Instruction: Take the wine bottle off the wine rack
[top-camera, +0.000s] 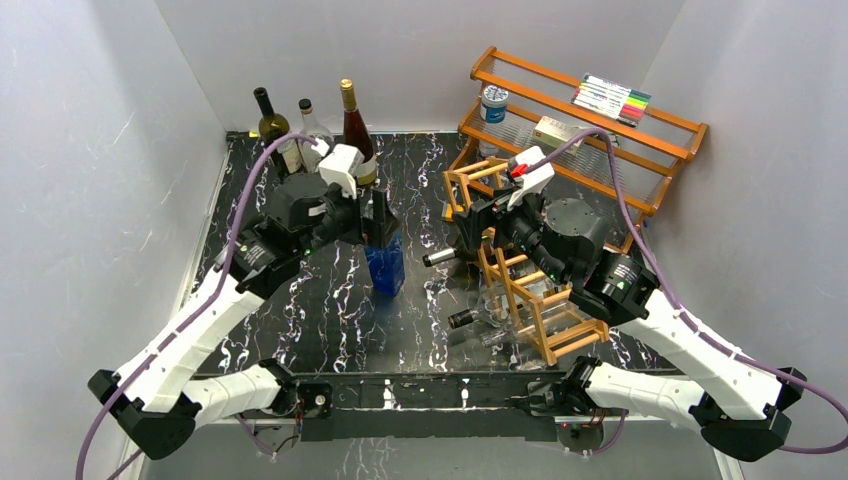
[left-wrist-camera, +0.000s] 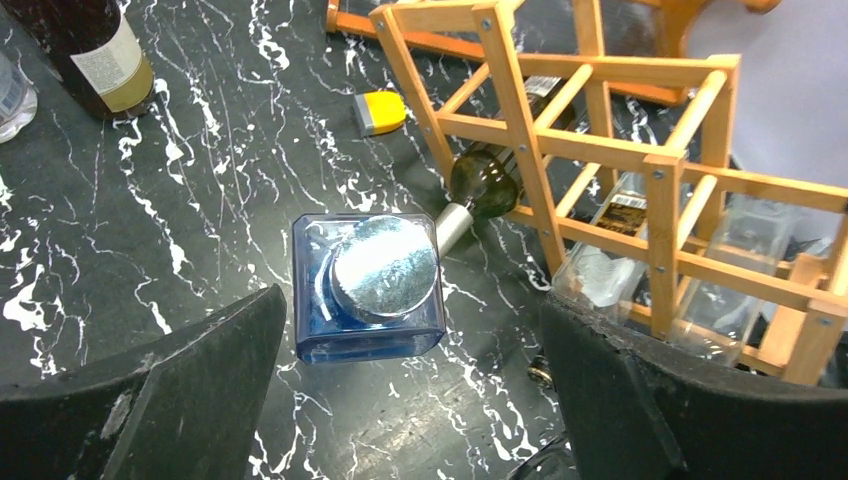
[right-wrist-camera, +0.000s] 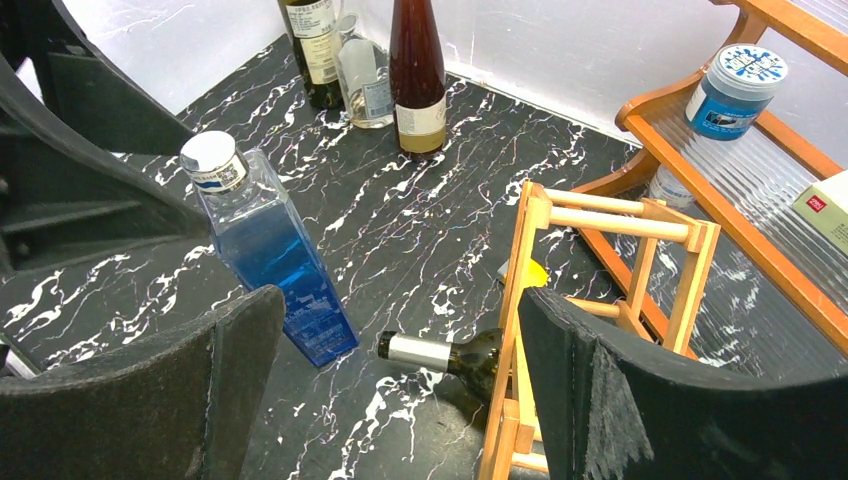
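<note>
The wine rack (top-camera: 528, 300), an orange-brown lattice of thin bars, lies right of centre. A dark green wine bottle (top-camera: 440, 258) with a silver neck lies in one cell, neck sticking out to the left. It also shows in the left wrist view (left-wrist-camera: 485, 180) and in the right wrist view (right-wrist-camera: 440, 354), where the rack (right-wrist-camera: 520, 300) stands beside it. My right gripper (right-wrist-camera: 400, 400) is open above the bottle's neck, touching nothing. My left gripper (left-wrist-camera: 420, 400) is open above a standing blue square bottle (left-wrist-camera: 368, 300), not touching it.
A clear bottle (top-camera: 470, 318) lies in a nearer rack cell. Three upright bottles (top-camera: 355, 125) stand at the back left. A two-tier wooden shelf (top-camera: 600, 150) at the back right holds a blue-lidded jar (top-camera: 493, 103), markers and a box. A small yellow object (left-wrist-camera: 380, 112) lies by the rack.
</note>
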